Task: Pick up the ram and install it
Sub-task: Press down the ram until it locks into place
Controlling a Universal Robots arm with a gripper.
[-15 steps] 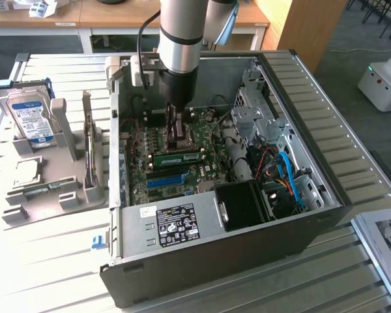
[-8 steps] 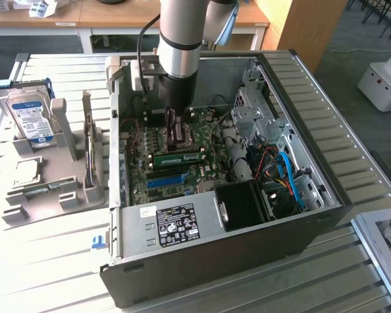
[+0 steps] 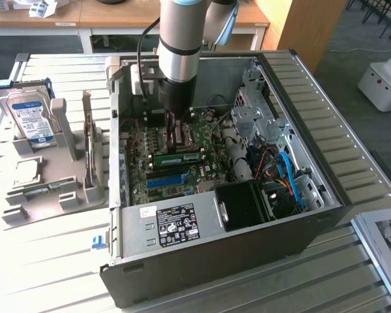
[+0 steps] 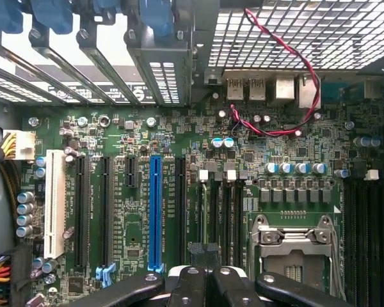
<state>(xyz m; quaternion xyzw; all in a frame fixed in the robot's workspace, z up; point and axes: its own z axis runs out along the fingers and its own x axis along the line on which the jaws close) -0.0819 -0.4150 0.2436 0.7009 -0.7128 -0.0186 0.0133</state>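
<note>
The ram [image 3: 178,157], a narrow green stick with a pale label, stands on edge in a slot of the motherboard [image 3: 150,163] inside the open computer case. My gripper [image 3: 176,140] hangs straight down into the case, right over the ram's top edge. I cannot tell whether it touches the stick. In the wrist view the gripper [image 4: 207,281] is shut, its two fingers [image 4: 189,284] pressed together over the dark memory slots [image 4: 217,217], with the long blue slot [image 4: 155,217] beside them.
The case walls [image 3: 326,182] ring the board. A power supply [image 3: 176,225], a black fan shroud [image 3: 244,205] and blue cables [image 3: 290,176] crowd the near side. Outside, at the exterior view's left, a hard drive [image 3: 29,117] stands in a grey holder [image 3: 52,189].
</note>
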